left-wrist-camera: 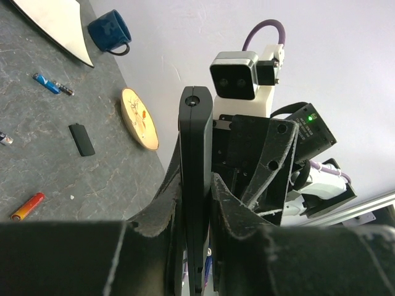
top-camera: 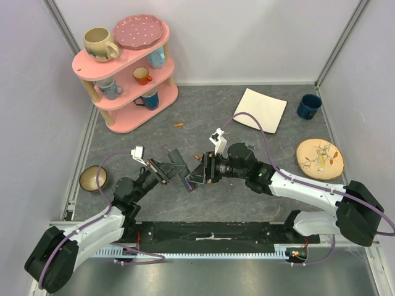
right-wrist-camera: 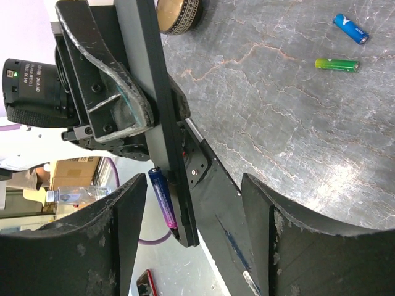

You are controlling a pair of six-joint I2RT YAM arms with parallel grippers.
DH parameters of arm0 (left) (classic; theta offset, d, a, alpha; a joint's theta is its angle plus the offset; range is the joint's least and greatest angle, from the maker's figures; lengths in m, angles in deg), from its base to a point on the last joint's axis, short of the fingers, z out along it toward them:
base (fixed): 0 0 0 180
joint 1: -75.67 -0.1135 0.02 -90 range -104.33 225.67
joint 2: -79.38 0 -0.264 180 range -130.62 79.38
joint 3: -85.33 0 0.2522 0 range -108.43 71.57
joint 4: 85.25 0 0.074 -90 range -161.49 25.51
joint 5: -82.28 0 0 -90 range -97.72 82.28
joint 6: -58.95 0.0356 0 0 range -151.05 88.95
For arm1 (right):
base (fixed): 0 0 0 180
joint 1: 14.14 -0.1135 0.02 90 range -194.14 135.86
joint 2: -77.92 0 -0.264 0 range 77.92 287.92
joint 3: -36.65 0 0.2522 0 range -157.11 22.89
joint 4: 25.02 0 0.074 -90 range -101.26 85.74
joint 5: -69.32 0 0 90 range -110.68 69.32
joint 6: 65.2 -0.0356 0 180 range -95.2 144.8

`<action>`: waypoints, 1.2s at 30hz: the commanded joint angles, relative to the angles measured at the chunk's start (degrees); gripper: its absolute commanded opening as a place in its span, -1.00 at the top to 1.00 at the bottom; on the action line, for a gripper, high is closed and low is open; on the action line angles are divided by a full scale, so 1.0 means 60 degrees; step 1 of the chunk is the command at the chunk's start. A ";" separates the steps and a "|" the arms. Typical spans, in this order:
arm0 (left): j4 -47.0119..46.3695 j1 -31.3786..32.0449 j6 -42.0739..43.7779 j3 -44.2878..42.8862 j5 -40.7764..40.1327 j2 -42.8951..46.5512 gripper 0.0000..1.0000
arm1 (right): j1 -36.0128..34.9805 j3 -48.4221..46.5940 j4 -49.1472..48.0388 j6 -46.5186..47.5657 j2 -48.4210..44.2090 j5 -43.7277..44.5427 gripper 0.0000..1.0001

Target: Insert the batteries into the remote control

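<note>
Pale, plain walls (top-camera: 247,37) are enclosing a grey marbled table top (top-camera: 203,105) on three sides, and thin metal posts (top-camera: 338,42) are running up the two far corners. A pink three-tier shelf (top-camera: 139,114) is standing at the far left. Soft, even light is falling everywhere, making only weak shadows.

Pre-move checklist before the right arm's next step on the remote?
1. Left gripper clamped on remote control: ok.
2. Right gripper open, fingers straddling the remote: ok.
3. Purple battery fully seated in the recess: cannot tell.
4. Its polarity: cannot tell.
5. Spare green battery and blue battery lying free on the table: ok.
</note>
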 commanded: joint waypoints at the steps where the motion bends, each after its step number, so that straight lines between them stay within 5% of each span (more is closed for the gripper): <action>1: -0.0771 -0.0028 -0.0242 0.0085 0.0122 0.0006 0.96 | 0.0017 -0.0192 -0.0349 0.0059 0.0116 -0.0195 -0.38; 36: -0.0976 -0.0028 -0.0447 -0.0237 -0.0171 0.0460 0.96 | 0.0017 0.0057 0.0091 0.0117 0.0453 0.0200 -0.18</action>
